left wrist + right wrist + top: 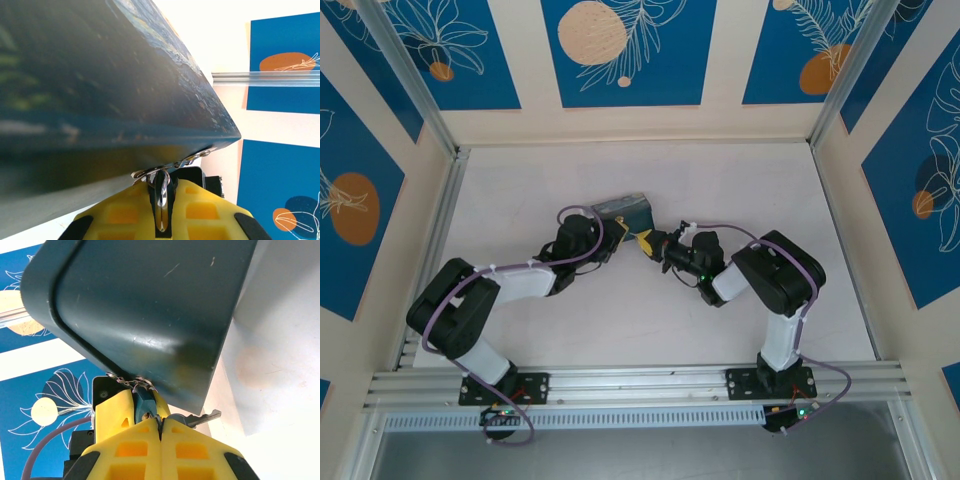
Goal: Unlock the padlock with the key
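The teal padlock [145,401] hangs from the metal hasp [131,383] on the lower edge of the dark-blue painted box [145,315]. My left gripper [164,184] is shut on the padlock, which shows edge-on as a silvery sliver [161,200] between its yellow fingers [114,407]. My right gripper [161,423] is shut just under the padlock's bottom face, pinching the key's end. A grey key blade [202,417] sticks out to the right of its fingers. From above, both grippers [636,236] [652,244] meet at the box's near right corner [620,211].
The box is held up over the white table [740,200], roughly at its middle. Aluminium rails [435,230] and blue-patterned walls [940,170] enclose the table. Purple cables [585,250] loop along both arms.
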Controlling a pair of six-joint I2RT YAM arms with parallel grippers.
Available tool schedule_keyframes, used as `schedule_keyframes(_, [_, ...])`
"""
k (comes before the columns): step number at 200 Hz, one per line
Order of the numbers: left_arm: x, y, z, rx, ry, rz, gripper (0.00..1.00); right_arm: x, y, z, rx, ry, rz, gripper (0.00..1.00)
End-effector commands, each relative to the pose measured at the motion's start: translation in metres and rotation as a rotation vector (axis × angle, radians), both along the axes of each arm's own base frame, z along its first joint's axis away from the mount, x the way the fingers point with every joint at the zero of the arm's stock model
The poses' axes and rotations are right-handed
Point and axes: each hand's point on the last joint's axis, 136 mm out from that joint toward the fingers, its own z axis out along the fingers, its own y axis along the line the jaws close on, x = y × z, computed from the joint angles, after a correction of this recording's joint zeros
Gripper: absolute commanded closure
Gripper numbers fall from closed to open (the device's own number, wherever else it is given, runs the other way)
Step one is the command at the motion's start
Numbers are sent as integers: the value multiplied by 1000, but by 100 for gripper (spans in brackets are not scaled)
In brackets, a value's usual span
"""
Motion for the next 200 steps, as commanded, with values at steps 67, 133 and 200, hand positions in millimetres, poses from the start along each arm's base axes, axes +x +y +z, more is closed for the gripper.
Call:
schedule_keyframes(67, [-5, -12, 31, -73, -81, -55, 100, 0, 0, 10, 36, -29, -8, 100])
schedule_keyframes(133, [-5, -12, 25, -63, -74, -53, 100, -1, -6, 10, 38, -23, -23, 100])
schedule_keyframes(200, [-5, -12, 22, -54, -72, -54, 100, -1, -8, 8, 37, -15, -27, 100])
